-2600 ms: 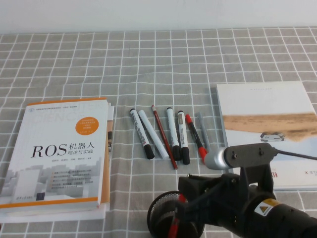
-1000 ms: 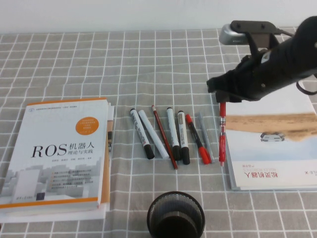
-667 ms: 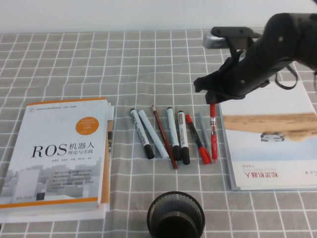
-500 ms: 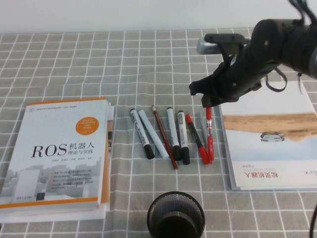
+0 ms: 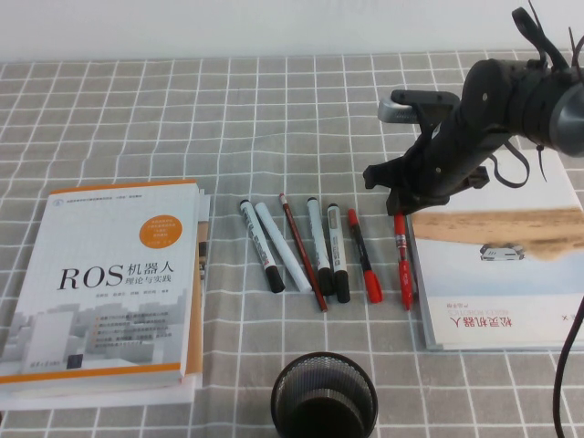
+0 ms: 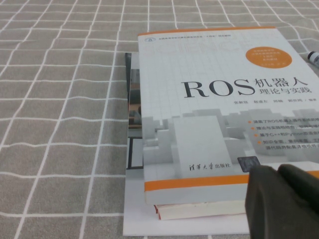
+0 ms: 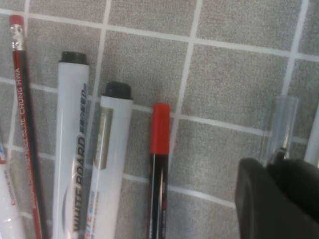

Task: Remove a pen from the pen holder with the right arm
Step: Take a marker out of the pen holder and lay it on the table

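My right gripper point(image 5: 399, 208) is shut on the top end of a red pen point(image 5: 402, 260). The pen points toward the near edge and sits low over the cloth, at the right end of a row of pens. The black mesh pen holder point(image 5: 324, 397) stands at the near edge, and I see nothing inside it. In the right wrist view the right gripper point(image 7: 279, 191) sits beside a red marker point(image 7: 159, 144) and a clear pen end point(image 7: 283, 124); the held pen is hidden there. My left gripper point(image 6: 281, 199) is shut with nothing in it, just short of the near edge of the ROS book point(image 6: 224, 109).
The row holds two white markers point(image 5: 263, 246), a red pencil point(image 5: 302, 254), two more markers and a red marker point(image 5: 363, 255). The ROS book point(image 5: 109, 283) lies at the left. A white book point(image 5: 497, 265) lies right of the held pen.
The right gripper lifted the red pen out of the holder and carried it to the right end of the row of pens. It swung left over the row, and has now come back right and lower.
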`<state>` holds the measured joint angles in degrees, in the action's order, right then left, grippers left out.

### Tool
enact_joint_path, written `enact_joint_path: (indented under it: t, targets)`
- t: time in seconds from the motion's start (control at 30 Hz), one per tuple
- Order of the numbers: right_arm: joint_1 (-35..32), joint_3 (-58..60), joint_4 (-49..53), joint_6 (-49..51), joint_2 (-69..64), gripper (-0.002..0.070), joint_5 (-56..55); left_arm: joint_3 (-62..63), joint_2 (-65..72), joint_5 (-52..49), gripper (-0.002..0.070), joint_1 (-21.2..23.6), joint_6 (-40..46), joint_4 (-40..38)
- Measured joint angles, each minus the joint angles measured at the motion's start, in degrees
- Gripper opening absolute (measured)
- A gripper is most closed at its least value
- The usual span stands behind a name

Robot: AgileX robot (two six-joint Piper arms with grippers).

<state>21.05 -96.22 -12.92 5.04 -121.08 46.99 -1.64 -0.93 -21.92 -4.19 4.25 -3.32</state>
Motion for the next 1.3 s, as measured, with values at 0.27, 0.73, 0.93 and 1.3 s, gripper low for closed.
enact_joint_path:
  t: [0.27, 0.73, 0.93, 1.3]
  targets:
    - [0.0, -0.1, -0.1, 0.0, -0.1, 0.0163, 0.6, 0.0, 0.0, 0.0, -0.0004, 0.0, 0.0, 0.0]
    - [0.0, -1.4, -2.7, -0.2, 0.2, 0.0258, 6.5, 0.0, 0.0, 0.0, -0.0004, 0.0, 0.0, 0.0]
    - [0.0, -2.2, -2.3, -0.3, 5.6, 0.0074, 10.0, 0.0, 0.0, 0.0, -0.0004, 0.0, 0.0, 0.0]
    - [0.0, -2.2, 1.2, -1.1, 21.3, -0.0003, 16.6, 0.0, 0.0, 0.0, -0.0004, 0.0, 0.0, 0.0]
